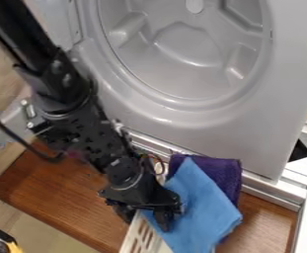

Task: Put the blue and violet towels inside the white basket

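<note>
A black robot arm [97, 133] slants down from the upper left of the camera view, its gripper [144, 216] lowered over a white basket [137, 236] at the bottom edge. The gripper's two fingers stand apart, one on either side of the slatted basket wall's upper end, with a strip of blue cloth also showing between them; whether they have hold of that cloth cannot be told. The blue towel [202, 210] spreads across the basket and beyond its right side, passing behind the finger nearer to it. The violet towel [225, 174] lies partly beneath the blue one, showing above and to the right. How much of either towel sits inside the basket is hidden by the cloth.

Below the arm is a brown wooden board [53, 197]. Behind the towels, a metal rail [264, 187] runs along the foot of a large gray panel [248, 126] with a round, molded recess [188, 47]. A black-and-yellow object [12, 245] shows at lower left.
</note>
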Robot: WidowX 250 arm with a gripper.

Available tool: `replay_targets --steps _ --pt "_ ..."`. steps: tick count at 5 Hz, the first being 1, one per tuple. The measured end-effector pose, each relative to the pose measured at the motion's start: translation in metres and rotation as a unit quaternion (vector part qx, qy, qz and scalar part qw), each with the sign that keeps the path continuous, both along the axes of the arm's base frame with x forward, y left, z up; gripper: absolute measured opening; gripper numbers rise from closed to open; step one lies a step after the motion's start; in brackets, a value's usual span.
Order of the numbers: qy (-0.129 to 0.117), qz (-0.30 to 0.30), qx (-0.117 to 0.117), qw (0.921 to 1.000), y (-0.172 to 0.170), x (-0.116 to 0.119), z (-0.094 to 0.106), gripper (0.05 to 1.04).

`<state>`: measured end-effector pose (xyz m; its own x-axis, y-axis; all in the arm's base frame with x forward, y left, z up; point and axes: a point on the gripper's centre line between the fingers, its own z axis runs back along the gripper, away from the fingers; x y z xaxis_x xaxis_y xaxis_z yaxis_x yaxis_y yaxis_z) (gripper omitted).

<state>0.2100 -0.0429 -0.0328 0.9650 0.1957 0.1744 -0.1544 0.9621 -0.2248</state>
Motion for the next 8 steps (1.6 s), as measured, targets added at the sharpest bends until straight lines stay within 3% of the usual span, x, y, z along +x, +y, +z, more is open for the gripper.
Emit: replay_targets --steps 1,2,3,5,6,7,8 --pt "0.007 -0.004 0.005 1.0000 0.000 0.004 -0.001 0.388" --pt "0.010 -0.007 0.006 0.9999 -0.001 0.003 -0.002 0.200" --pt "0.016 -0.016 0.004 0.9997 -0.003 0.003 -0.001 0.116" --pt "-0.005 -0.048 -0.020 0.9986 -0.006 0.002 0.022 0.108" --pt "-0.029 -0.058 -0.026 0.9976 0.001 -0.005 0.041 0.108" --pt "-0.050 -0.063 -0.035 0.9962 0.019 -0.012 0.060 0.108" --pt "-0.049 -0.079 -0.039 0.9949 0.044 -0.017 0.069 0.108"
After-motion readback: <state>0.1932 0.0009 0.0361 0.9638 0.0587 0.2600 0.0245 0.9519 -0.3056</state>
